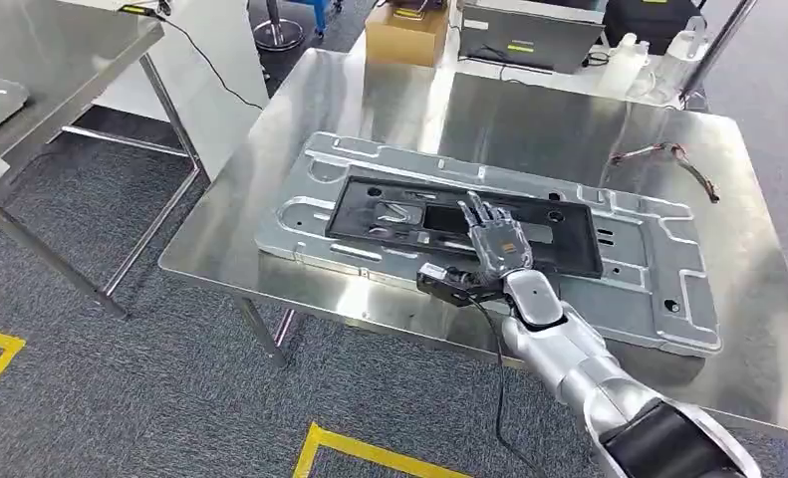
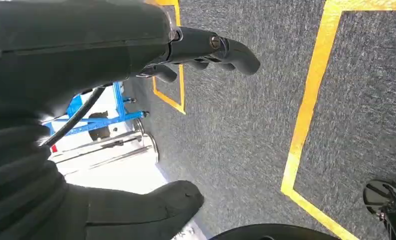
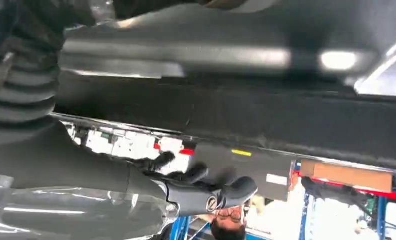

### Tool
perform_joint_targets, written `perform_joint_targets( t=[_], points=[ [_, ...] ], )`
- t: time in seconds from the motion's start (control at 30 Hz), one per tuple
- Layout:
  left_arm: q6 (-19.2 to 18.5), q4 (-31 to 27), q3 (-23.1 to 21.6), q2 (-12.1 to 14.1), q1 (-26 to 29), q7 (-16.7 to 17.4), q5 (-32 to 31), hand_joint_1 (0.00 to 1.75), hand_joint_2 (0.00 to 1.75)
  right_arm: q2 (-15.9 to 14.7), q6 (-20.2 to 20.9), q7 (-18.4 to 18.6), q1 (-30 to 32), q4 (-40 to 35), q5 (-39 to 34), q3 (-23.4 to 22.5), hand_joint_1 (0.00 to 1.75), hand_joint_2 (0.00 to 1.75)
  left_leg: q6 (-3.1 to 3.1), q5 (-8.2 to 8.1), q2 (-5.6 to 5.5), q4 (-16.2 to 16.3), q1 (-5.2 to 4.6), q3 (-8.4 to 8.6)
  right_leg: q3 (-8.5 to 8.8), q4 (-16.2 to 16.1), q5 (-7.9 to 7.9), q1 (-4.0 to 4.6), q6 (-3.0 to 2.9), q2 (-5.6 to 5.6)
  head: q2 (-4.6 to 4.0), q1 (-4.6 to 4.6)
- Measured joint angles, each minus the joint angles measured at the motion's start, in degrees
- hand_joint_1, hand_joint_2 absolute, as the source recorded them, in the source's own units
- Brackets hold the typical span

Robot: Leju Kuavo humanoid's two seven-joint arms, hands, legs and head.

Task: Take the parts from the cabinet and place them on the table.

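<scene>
Matt black plastic panel on glossy stamped-metal plate

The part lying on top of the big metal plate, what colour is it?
Black. The part shows best in the head view.

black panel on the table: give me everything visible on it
The black panel is a flat, long rectangle, matte and plastic-looking, with moulded recesses, a pale squiggle mark near its left end and small holes along the edges. It lies flat on the larger silver metal plate, slightly skewed to the table edge. The right hand is over its middle with fingers spread; whether it actually touches cannot be told. Nothing else rests on it.
</scene>
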Motion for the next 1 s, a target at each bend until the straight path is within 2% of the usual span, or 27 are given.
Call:
perform_joint_targets(
  t=[0.37, 0.73, 0.87, 1.0],
  points=[
    [-1.2, 0.0, 0.3, 0.0, 0.0, -0.8, 0.2, 0.00, 0.00, 0.3, 0.5, -0.6, 0.5, 0.3, 2.1, -0.5, 0.00, 0.00, -0.03, 0.02, -0.01, 0.0, -0.01, 0.00, 0.00, 0.1, 0.00, 0.00, 0.00, 0.00, 0.00, 0.00],
    [-1.2, 0.0, 1.0, -0.4, 0.4, -1.6, 0.0, 0.00, 0.00, 0.7, 1.3, -0.6, 1.1, -3.0, 3.7, -0.6, 0.00, 0.00, -0.03, 0.02, -0.01, 0.0, -0.01, 0.00, -0.01, 0.1, 0.00, 0.00, 0.00, 0.00, 0.02, 0.00],
    [-1.2, 0.0, 1.0, -0.5, 0.6, -1.8, -0.2, 0.00, 0.00, 0.7, 2.2, -0.5, 1.3, -5.5, 4.9, -0.6, 0.00, 0.00, -0.03, 0.02, -0.01, 0.0, -0.01, -0.01, 0.03, 0.1, 0.00, 0.00, 0.00, 0.00, 0.00, 0.00],
    [-1.2, 0.0, 1.0, -0.7, 0.7, -2.1, -0.5, 0.00, 0.00, 1.1, 4.9, -0.2, 1.5, -12.1, 5.1, -0.4, 0.00, 0.00, -0.05, 0.03, 0.00, 0.0, -0.01, -0.01, 0.03, 0.1, 0.00, 0.00, 0.00, 0.01, 0.00, 0.00]
  ],
)
